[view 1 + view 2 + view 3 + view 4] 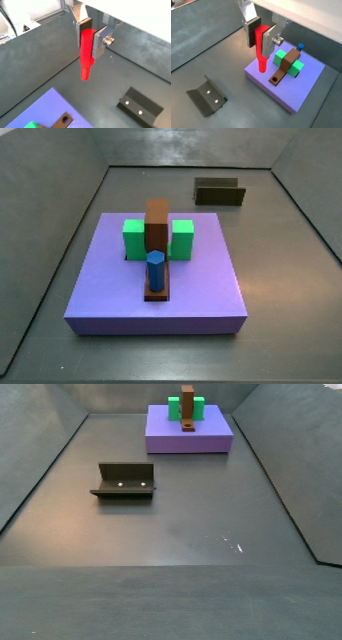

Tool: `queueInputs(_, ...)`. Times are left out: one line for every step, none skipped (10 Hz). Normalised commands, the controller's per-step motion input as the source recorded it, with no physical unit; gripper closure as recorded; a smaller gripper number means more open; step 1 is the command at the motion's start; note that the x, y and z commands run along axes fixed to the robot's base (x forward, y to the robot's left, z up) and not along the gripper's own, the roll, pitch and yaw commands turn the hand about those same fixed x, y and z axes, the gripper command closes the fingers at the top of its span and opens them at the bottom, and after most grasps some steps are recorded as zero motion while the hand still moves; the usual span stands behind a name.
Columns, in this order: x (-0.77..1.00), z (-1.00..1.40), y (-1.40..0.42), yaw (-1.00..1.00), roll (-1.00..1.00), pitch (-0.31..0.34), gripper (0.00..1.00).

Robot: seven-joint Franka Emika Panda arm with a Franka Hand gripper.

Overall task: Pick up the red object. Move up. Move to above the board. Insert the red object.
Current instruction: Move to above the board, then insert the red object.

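Note:
My gripper [90, 42] shows in both wrist views [261, 40] and is shut on the red object [87, 52], a thin bright red peg that hangs straight down between the pads [260, 47]. It is held high above the grey floor. The board [286, 65], a narrow brown plank with a round hole near one end, lies on the purple slab [298, 92] beside and below the peg's tip. The board also shows in both side views [158, 228] [190, 406]. The gripper and the peg are out of view in both side views.
A green block [181, 238] sits under the board on the purple slab [134, 288]. A blue hexagonal peg [156, 270] stands in the board's near end. The fixture [124, 480] stands on the floor away from the slab and shows in a wrist view [140, 106]. Grey walls enclose the floor.

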Motion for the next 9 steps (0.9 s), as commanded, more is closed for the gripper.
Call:
queueInputs(-0.04,0.15,-1.40,0.00,0.00,0.046,1.00)
queueInputs(-0.01,0.16,-1.40,0.01,0.03,0.063,1.00)
queueInputs(0.04,0.17,-1.40,0.01,0.01,0.096,1.00)
queueInputs(0.07,0.07,-0.61,0.00,0.02,0.135,1.00)
queueInputs(0.07,0.05,-0.28,0.01,0.02,0.147,1.00)
queueInputs(0.00,-0.03,0.00,0.00,0.03,0.000,1.00)
queueInputs(0.07,-0.15,0.48,0.24,0.03,0.000,1.00)
queueInputs(0.28,-0.20,0.77,0.14,0.08,0.011,1.00)
queueInputs(0.30,-0.21,0.78,0.11,0.12,0.020,1.00)
